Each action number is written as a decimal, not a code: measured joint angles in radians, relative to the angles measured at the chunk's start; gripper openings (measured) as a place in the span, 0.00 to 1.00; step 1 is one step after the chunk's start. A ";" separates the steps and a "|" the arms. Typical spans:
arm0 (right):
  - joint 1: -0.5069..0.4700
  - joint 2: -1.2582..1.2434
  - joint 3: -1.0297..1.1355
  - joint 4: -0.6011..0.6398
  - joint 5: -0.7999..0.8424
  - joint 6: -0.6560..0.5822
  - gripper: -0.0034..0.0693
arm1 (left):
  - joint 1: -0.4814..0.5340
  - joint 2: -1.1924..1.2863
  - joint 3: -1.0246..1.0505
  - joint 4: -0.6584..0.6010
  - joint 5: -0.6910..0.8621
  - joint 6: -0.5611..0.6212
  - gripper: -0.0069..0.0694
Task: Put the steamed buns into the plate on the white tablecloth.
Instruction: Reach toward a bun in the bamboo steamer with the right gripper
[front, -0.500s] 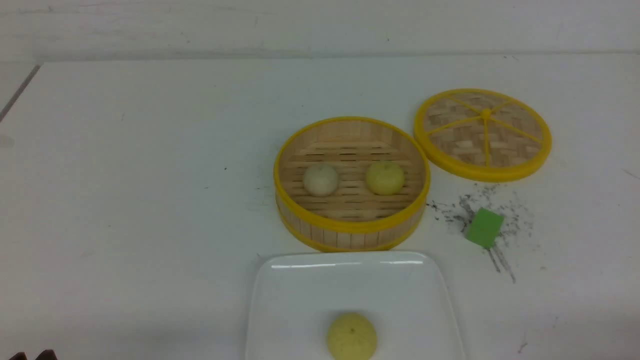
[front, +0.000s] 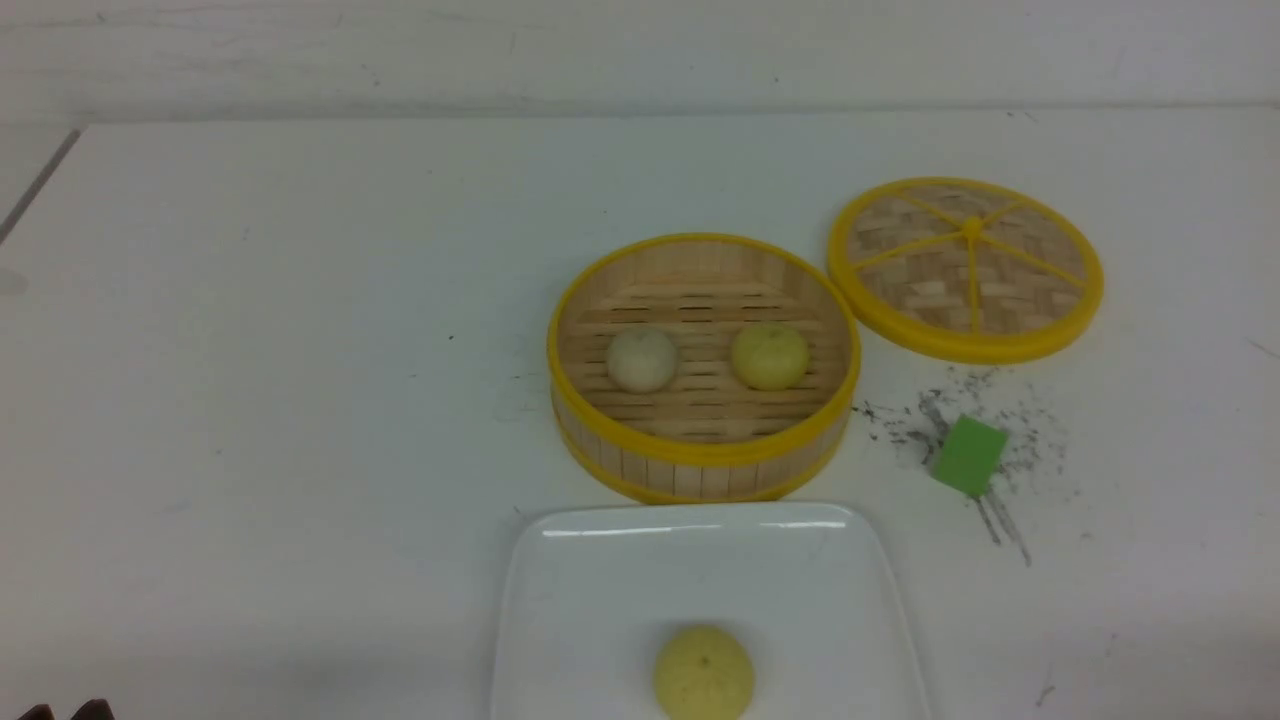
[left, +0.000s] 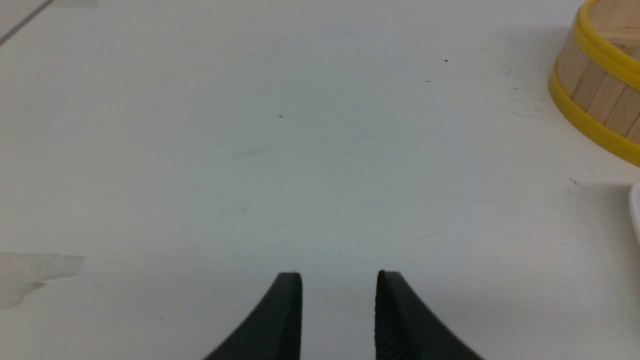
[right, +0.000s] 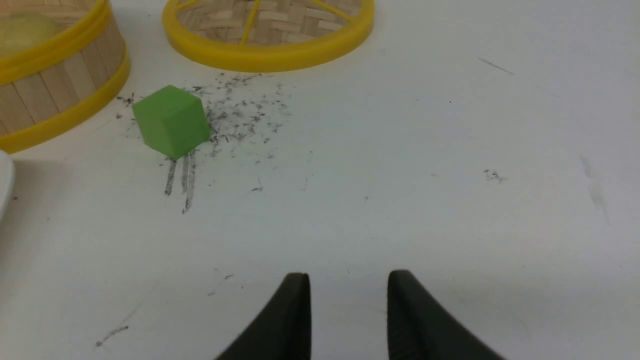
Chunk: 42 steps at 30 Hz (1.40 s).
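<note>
A pale yellow steamed bun (front: 704, 673) lies in the glossy white plate (front: 600, 600) at the front of the white tablecloth (front: 280, 400). An off-white bun (front: 641, 359) and a second yellow bun (front: 769, 356) sit side by side inside the bamboo basket (front: 700, 455) behind the plate. My left gripper (left: 339, 274) hovers open over bare cloth, left of the basket (left: 595, 100); nothing is between its fingers. My right gripper (right: 348, 274) is also open and empty, over the cloth to the right of the green block (right: 171, 127). Only dark tips of the left gripper (front: 65, 712) show in the front view.
The yellow-rimmed woven lid (front: 965, 268) lies flat behind and to the right of the basket. A green block (front: 968, 455) sits on a patch of black specks right of the basket. The plate's edge (left: 636, 210) just enters the left wrist view.
</note>
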 joint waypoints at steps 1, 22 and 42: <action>0.000 0.000 0.000 0.000 0.000 0.000 0.38 | 0.000 0.000 0.000 0.000 0.000 0.000 0.41; 0.000 0.000 0.000 0.000 -0.001 0.000 0.38 | 0.000 0.000 0.000 0.001 0.000 0.000 0.41; 0.000 0.000 -0.046 0.677 -0.062 0.451 0.35 | 0.000 0.000 -0.019 -0.616 -0.009 -0.580 0.41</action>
